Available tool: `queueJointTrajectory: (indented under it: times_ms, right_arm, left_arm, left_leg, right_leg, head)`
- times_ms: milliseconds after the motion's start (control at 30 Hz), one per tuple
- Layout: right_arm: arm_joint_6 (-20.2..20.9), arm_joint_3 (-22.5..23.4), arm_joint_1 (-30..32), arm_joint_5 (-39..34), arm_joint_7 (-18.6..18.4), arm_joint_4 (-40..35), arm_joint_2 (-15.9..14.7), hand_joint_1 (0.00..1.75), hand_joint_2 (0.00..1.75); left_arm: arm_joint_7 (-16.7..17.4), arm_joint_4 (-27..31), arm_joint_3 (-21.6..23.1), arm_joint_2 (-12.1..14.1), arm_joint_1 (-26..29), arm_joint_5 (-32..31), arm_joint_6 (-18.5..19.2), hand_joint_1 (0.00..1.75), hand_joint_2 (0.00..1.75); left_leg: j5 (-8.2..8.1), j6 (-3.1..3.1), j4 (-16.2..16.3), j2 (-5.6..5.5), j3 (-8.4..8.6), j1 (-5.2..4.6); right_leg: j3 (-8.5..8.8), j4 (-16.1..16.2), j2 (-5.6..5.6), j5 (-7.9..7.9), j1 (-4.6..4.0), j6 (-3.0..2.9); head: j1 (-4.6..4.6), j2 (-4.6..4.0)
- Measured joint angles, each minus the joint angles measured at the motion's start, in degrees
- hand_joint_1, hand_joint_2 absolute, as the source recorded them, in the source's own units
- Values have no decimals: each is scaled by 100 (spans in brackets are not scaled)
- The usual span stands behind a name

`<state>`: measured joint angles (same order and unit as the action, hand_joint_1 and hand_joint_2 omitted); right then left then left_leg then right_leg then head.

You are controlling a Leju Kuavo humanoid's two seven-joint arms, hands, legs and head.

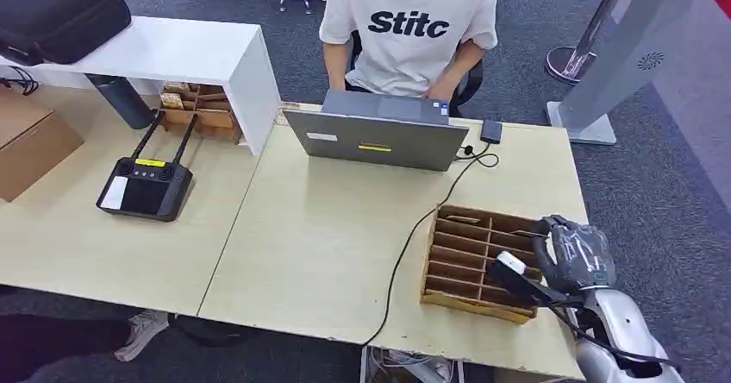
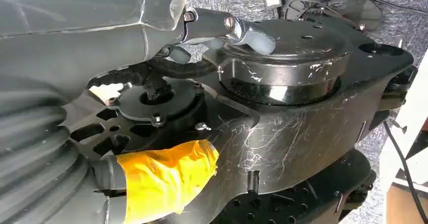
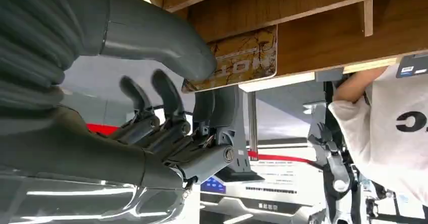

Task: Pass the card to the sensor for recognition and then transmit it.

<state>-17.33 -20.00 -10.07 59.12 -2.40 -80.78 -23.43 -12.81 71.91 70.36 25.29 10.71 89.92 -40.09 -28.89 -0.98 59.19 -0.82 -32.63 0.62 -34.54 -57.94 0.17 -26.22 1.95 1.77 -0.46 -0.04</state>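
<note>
A wooden slotted box (image 1: 465, 258) stands at the table's right front. My right hand (image 1: 576, 258) is at its right side. In the right wrist view a gold-brown patterned card (image 3: 246, 57) lies against the box's wood (image 3: 323, 27), and my right hand (image 3: 166, 128) pinches its end between the thumb (image 3: 151, 35) and the fingers. A small black device (image 1: 491, 130) with a cable lies beside the laptop. My left hand (image 2: 166, 108) hangs low with its fingers apart, holding nothing.
A grey laptop (image 1: 379, 137) stands at the table's far edge with a person in a white T-shirt (image 1: 412, 29) seated behind it. A black cable (image 1: 414, 236) crosses the table to the front edge. A black controller (image 1: 145, 185) lies on the left table.
</note>
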Motion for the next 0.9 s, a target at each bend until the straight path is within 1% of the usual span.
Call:
queueJointTrajectory:
  times_ms: [467, 533, 633, 767, 900]
  right_arm:
    - [-37, 81, 15, -15, 70, 0, 26, 175, 175]
    - [-145, 81, 9, 39, 98, -2, 28, 175, 175]
    - [-428, 105, -68, 63, 142, -94, 28, 175, 175]
    - [-748, 263, -301, 68, 192, -519, 26, 175, 175]
    - [-824, 457, -478, 35, 212, -972, 26, 175, 175]
  left_arm:
    - [0, 0, 0, 0, 2, 2, 0, 0, 175]
    - [0, 0, 0, 2, 1, 0, 0, 0, 175]
    - [-13, 0, 0, 0, -1, 2, 20, 0, 175]
    - [-63, 0, 0, 0, 0, 2, 52, 0, 175]
    - [-98, 0, 0, -2, 2, 2, 52, 0, 175]
  left_leg:
    - [0, 0, 0, 0, -1, 0]
    - [0, 0, 0, 0, -2, 0]
    - [0, 0, 0, 0, -2, 0]
    - [2, 0, 0, 1, 1, 0]
    - [2, -1, 0, 1, 2, 0]
  right_leg:
    - [0, 0, 0, 0, 0, 0]
    - [0, -1, 0, 0, 0, 0]
    - [0, -1, 1, 1, 1, 0]
    - [0, -1, 1, 1, 0, 0]
    - [1, -1, 1, 1, 0, 0]
  head:
    - [0, 0]
    - [0, 0]
    - [0, 0]
    - [2, 0]
    - [0, 0]
